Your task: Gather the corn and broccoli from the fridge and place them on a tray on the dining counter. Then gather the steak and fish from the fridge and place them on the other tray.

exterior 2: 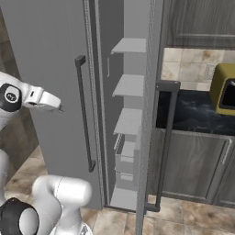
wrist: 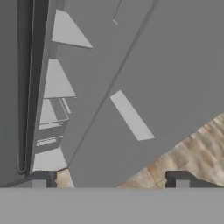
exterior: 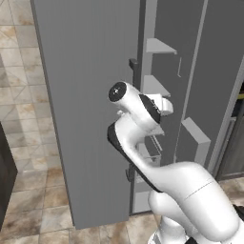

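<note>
At fridge front: I had the base parked facing the fridge (exterior: 90,95), one door swung open.
Gripper: I saw the gripper (wrist: 109,179) spread wide, nothing btw the finger tips (wrist: 43,178), held in front of the open gap.
Shelves: pale shelves (exterior 2: 129,85) stacked inside; I could not make out any food on them.
Handle: long dark handle (exterior 2: 83,114) on the door, apart from gripper.
Right side: black countertop (exterior 2: 193,112) w/ yellow appliance (exterior 2: 225,89).

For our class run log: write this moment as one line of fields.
gripper: open, holding nothing | fridge: one door open, pale shelves visible | corn, broccoli, steak, fish: none seen | stage: before first pick
</note>
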You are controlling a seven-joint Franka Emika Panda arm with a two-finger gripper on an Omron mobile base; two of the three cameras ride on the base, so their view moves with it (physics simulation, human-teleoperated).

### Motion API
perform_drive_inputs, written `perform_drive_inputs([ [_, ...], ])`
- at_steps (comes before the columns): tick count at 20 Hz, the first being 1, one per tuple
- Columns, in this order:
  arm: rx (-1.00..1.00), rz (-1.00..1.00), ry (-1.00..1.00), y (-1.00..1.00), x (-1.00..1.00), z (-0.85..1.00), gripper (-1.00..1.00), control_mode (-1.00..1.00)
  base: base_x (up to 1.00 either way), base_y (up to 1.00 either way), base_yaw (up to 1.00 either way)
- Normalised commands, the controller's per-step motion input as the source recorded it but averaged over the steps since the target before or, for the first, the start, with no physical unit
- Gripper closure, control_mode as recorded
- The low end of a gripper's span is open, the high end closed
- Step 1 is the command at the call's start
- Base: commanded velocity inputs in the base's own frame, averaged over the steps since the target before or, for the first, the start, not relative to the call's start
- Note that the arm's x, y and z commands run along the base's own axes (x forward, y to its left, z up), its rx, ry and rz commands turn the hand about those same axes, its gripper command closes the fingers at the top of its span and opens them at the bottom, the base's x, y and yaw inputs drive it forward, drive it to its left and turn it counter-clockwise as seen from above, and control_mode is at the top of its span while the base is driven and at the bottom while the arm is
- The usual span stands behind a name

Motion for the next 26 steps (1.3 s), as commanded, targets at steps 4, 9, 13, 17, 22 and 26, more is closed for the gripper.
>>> perform_drive_inputs([
  [4, 0.33, 0.29, 0.0, 0.0, 0.58, 0.0, -1.0, -1.0, 0.0, 0.0, 0.0],
  [9, 0.26, 0.27, 0.0, 0.0, 0.74, -0.06, -1.0, -1.0, 0.0, 0.0, 0.0],
  [13, 0.12, 0.29, 0.0, 0.0, 0.78, -0.21, -1.0, -1.0, 0.0, 0.0, 0.0],
  [17, 0.15, 0.27, 0.0, 0.0, 0.87, -0.05, -1.0, -1.0, 0.0, 0.0, 0.0],
  [22, 0.04, 0.04, -0.02, 0.19, 0.84, -0.1, -1.0, -1.0, 0.0, 0.0, 0.0],
  [26, 0.0, -0.09, -0.03, 0.42, 0.52, -0.07, -1.0, -1.0, 0.0, 0.0, 0.0],
])
